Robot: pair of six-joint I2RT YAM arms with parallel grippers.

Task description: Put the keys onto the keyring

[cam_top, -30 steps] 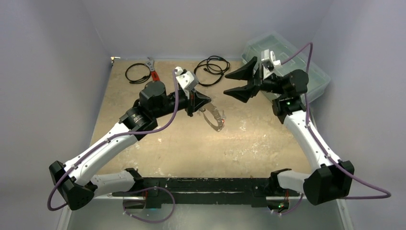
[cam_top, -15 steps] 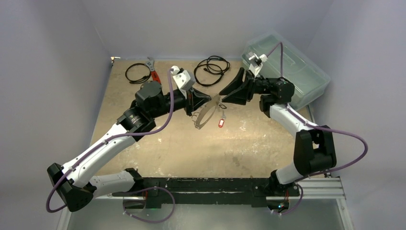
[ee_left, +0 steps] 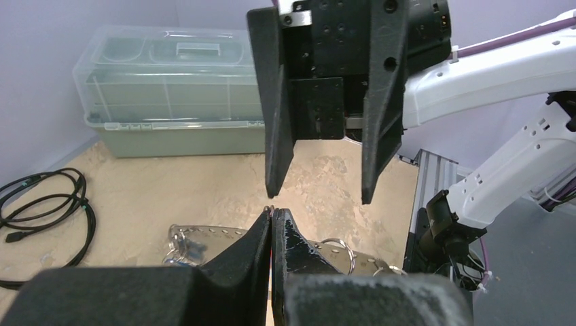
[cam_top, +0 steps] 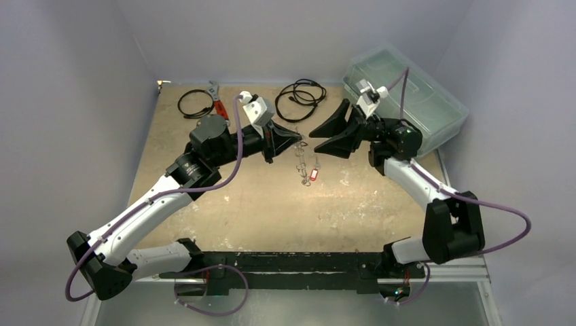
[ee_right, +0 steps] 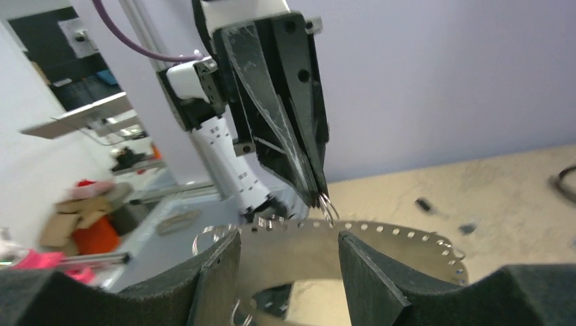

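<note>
Right arm (cam_top: 414,180): no longer stretched out. It is now folded, with the elbow drawn in from the surface's 5 o'clock corner toward 12 o'clock.

Right end effector (cam_top: 314,143): moved slightly toward 6 o'clock, still beside the clear bin (cam_top: 435,102). It now sits just short of the left end effector (cam_top: 297,136), tip facing tip. Its jaws stand narrower than a second ago and slightly wider than half a second ago.

Left end effector: shifted a little toward 12 o'clock.

Keyring (cam_top: 301,163): half a second ago it was spread as a broad loop. It now hangs as a narrow strand toward 6 o'clock.

Red key (cam_top: 313,175): lies where it was a second ago.
</note>
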